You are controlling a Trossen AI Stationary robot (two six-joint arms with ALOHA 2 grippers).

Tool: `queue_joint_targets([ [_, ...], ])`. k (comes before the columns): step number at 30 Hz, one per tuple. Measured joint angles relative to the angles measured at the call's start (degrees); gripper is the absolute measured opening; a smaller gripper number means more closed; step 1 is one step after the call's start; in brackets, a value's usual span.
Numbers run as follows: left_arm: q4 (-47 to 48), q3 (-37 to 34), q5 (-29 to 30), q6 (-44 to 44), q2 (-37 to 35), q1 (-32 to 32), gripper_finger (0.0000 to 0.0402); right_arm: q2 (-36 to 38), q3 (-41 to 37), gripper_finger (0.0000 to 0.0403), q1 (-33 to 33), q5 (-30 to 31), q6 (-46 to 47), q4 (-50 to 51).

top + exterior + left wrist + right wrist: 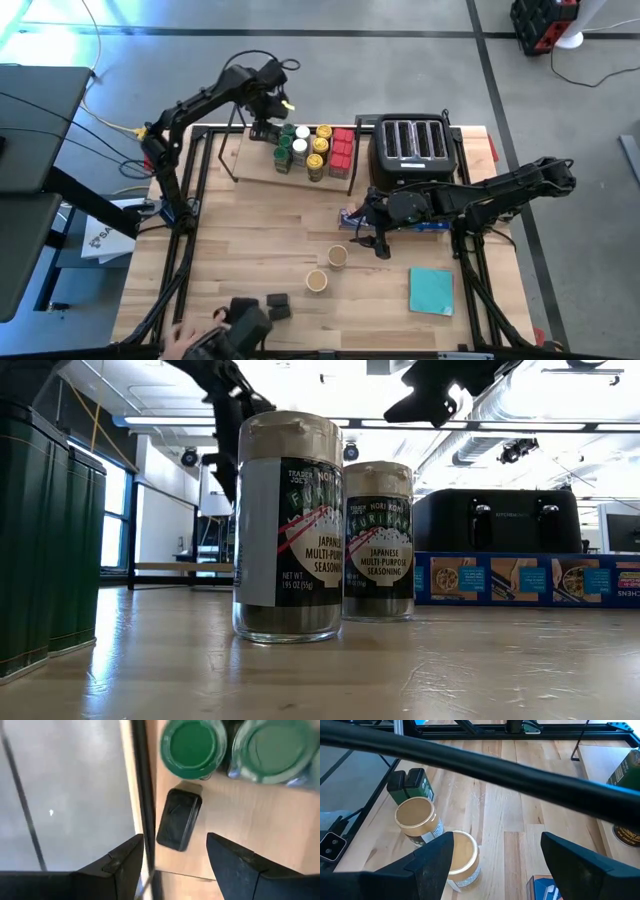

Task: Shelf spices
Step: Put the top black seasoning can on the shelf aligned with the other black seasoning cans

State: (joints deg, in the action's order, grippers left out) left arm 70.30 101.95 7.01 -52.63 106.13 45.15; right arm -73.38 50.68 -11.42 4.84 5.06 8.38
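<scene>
left gripper (172, 857) jaws half open above a dark grey block (179, 818) on the shelf (255, 165); right gripper (492, 865) jaws wide over two tan-lidded jars (460, 851).

Cut off and out of sight

In the low view the shelf is hidden behind two jars (288, 525); green tins (45, 540) are cropped at the edge; both grippers show at the top of that picture.

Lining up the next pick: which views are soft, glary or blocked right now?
Low view: two jars fill the frame, bright ceiling and windows behind, the tin at the edge cropped. Left wrist view: soft; green lids and grey block blurred between open fingers. Right wrist view: a dark bar crosses it; tan lids clear. High view: glare at top left.
</scene>
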Motion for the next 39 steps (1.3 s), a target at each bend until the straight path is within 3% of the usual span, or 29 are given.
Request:
queue_joint_targets([
  [5, 3.7, 0.0, -5.8, 15.6, -5.2, -2.6, 0.0214, 0.0, 0.0, 0.0296, 0.0, -0.1, 0.5, 0.3],
  [10, 4.1, -5.3, -7.7, 25.9, -13.6, -13.4, 0.0206, 0.0, 0.0, 0.0296, -0.3, -0.1, 2.4, 1.0],
  [13, -1.8, -12.4, -4.4, 33.0, -20.3, -23.8, 0.0196, 0.0, 0.0, 0.0296, -1.3, 0.1, 2.4, 1.0],
  [17, -10.4, -22.9, -0.5, 49.5, -27.6, -38.5, 0.0187, 0.0, 0.0, 0.0296, -3.0, 1.5, 1.5, 0.7],
  [22, -24.0, -35.2, -5.4, 72.7, -32.0, -53.3, 0.0186, 0.0, 0.0, 0.0296, -4.5, 2.7, -0.1, 0.1],
  [25, -35.5, -41.2, -8.0, 77.4, -31.9, -60.0, 0.0186, 0.0, 0.0, 0.0296, -4.8, 2.7, -1.3, -0.3],
  [28, -47.0, -45.6, -7.0, 80.2, -30.3, -64.3, 0.0186, 0.0, 0.0, 0.0296, -4.8, 2.7, -2.7, -0.9],
  [30, -49.8, -46.8, -5.9, 82.1, -28.9, -65.7, 0.0186, 0.0, 0.0, 0.0296, -4.7, 2.7, -4.0, -1.3],
  [32, -46.9, -46.3, -6.5, 84.2, -27.7, -66.5, 0.0186, 0.0, 0.0, 0.0296, -4.6, 2.8, -5.5, -2.1],
  [35, -35.3, -43.8, -8.7, 87.7, -26.4, -67.7, 0.0186, 0.0, 0.0, 0.0296, -4.3, 2.8, -7.5, -3.3],
  [39, -22.2, -38.9, -7.1, 90.0, -24.6, -71.1, 0.0186, 0.0, 0.0, 0.0296, -3.9, 2.8, -9.6, -4.6],
])
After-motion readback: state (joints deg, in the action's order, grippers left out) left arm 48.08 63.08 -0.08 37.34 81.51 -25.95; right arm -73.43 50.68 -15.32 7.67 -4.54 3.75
